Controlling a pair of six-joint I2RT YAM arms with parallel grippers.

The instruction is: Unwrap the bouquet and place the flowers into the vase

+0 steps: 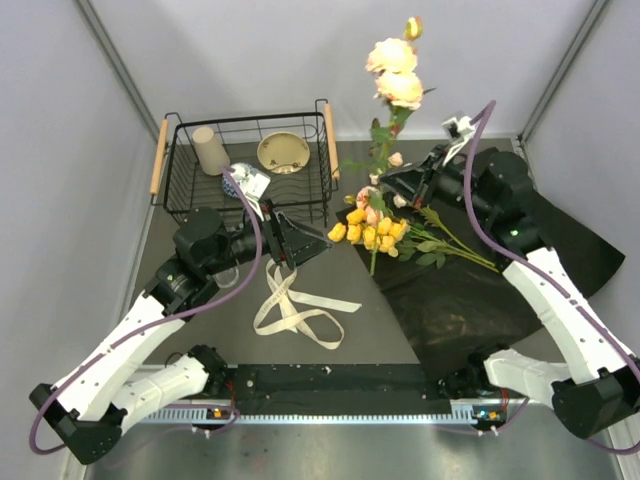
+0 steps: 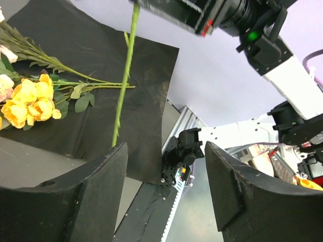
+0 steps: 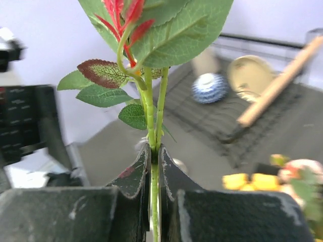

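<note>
The bouquet lies undone: its black paper (image 1: 470, 290) is spread flat at the right and the cream ribbon (image 1: 300, 310) lies loose at the centre. Yellow and pink flowers (image 1: 372, 230) rest on the paper's left edge. My right gripper (image 1: 400, 183) (image 3: 154, 151) is shut on one green rose stem (image 3: 153, 126), holding peach roses (image 1: 395, 75) upright high above the table. That stem (image 2: 125, 75) hangs down just past my left gripper (image 1: 305, 240) (image 2: 166, 171), which is open with nothing between its fingers. I cannot make out the vase; it is hidden.
A black wire basket (image 1: 170, 190) with wooden handles stands at the back left and holds a beige cup (image 1: 210, 150), a blue-patterned bowl (image 3: 209, 88) and a tan plate (image 1: 283, 152). Grey walls close in on three sides.
</note>
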